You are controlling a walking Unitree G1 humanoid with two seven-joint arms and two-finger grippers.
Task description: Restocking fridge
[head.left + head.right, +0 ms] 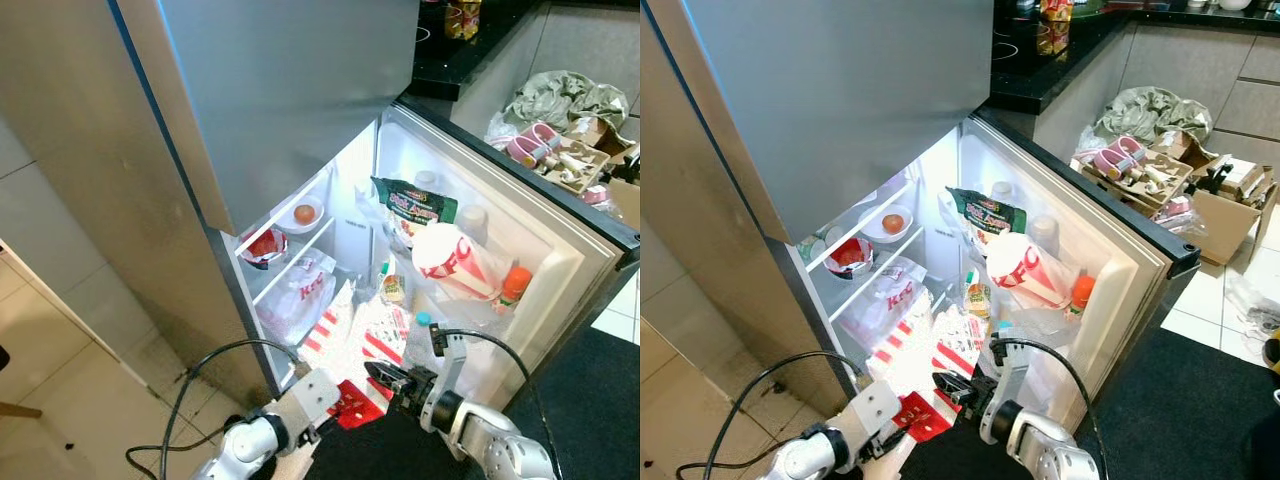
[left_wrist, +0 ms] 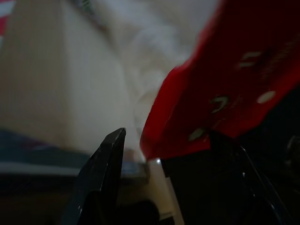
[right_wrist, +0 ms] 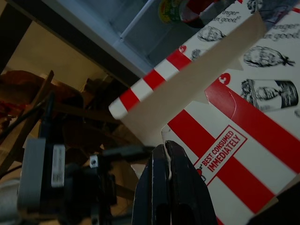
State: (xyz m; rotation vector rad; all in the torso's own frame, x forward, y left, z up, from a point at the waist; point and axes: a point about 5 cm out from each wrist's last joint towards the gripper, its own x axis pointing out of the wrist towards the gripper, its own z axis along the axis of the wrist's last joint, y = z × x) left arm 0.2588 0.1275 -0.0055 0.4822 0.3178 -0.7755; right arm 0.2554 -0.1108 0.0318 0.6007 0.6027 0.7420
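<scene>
Left eye view: a silver fridge (image 1: 300,120) stands with its lower door (image 1: 560,250) swung open to the right. Inside, a white plate with an egg-like item (image 1: 303,214) sits on an upper shelf, and a white fast-food plastic bag (image 1: 300,295) lies below. A red-and-white striped cardboard meal box (image 1: 375,345) lies open at the near bottom. The left gripper (image 1: 335,408) reaches its near left edge; the right gripper (image 1: 385,378) touches its near edge.

Right eye view: a red-and-white paper bucket (image 1: 1025,272) leans in the door shelf, beside an orange-capped bottle (image 1: 1080,293).

Left wrist view: blurred black fingers (image 2: 101,173) spread apart around a red flap (image 2: 220,93).

Right wrist view: two black fingers (image 3: 161,192) pressed together against the striped box's edge; whether cardboard is pinched between them is unclear.
</scene>
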